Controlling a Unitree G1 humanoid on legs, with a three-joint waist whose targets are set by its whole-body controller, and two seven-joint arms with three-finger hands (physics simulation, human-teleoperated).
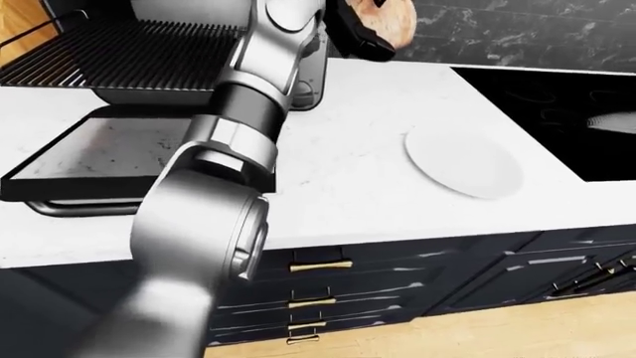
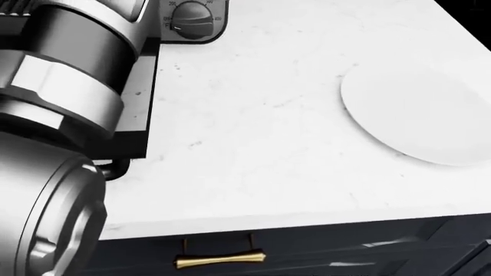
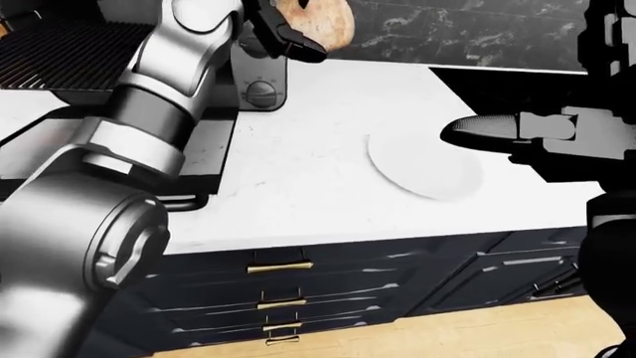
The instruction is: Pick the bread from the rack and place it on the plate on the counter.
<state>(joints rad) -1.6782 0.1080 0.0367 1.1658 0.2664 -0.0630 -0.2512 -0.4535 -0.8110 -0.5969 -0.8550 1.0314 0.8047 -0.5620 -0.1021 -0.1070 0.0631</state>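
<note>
One robot hand in view. Left robot hand raised at top of right-eye view, dark fingers curled round the bread, gripping it, held in the air above the white table near the oven's dial. Bread cut off by the top edge. Right robot arm at right of right-eye view, its hand out of view. Plate bare, lying flat on table beside black cooktop. Rack at upper left, oven door lowered.
</note>
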